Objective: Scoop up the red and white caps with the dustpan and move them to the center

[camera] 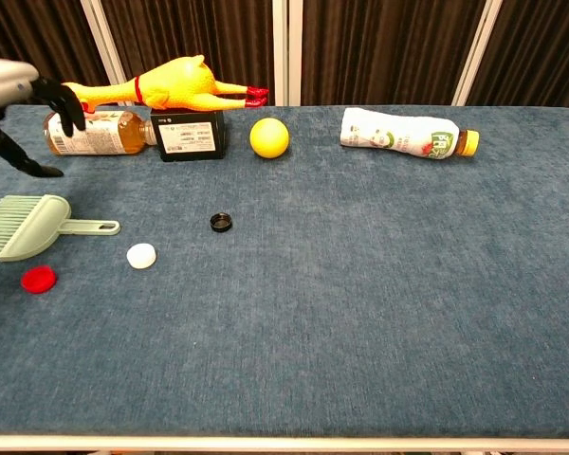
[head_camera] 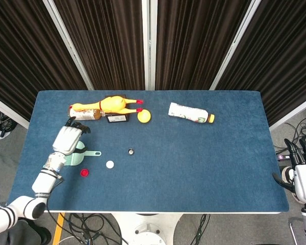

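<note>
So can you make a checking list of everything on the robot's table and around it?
Surface: blue table, cloth-like top.
Job's things: green dustpan lies flat at the left; red cap and white cap sit just in front of it, apart from each other.
Clutter: black cap, yellow ball, rubber chicken on a brown bottle and black box, white bottle lying down.
Robot hands: left robot hand above the dustpan, fingers apart, holding nothing; right robot hand off the table's right edge, fingers apart.
Cables: cables on the floor under the table.
Surroundings: dark curtains behind.
</note>
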